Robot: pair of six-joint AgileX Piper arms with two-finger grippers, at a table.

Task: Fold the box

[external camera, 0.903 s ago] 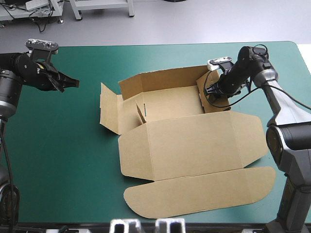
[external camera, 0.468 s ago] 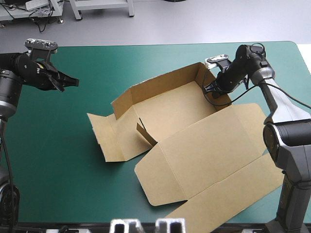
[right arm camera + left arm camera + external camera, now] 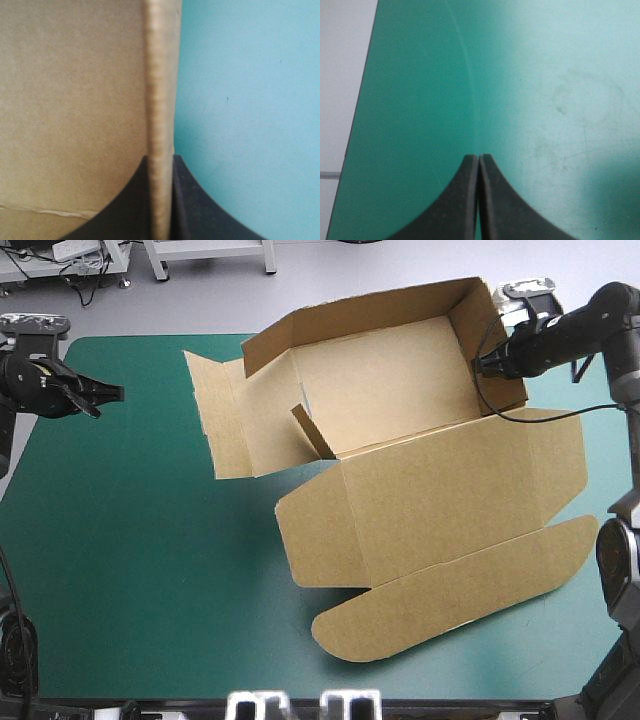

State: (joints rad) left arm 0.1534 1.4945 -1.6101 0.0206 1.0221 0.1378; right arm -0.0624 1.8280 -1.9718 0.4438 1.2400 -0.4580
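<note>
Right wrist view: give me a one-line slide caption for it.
Right end effector shut on a wall edge of the brown box, teal-green cover on the other side.

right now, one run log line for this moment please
box: open tray, lid spread out | right claw: shut on box's right end wall | left claw: shut, empty, over teal-green cover
</note>
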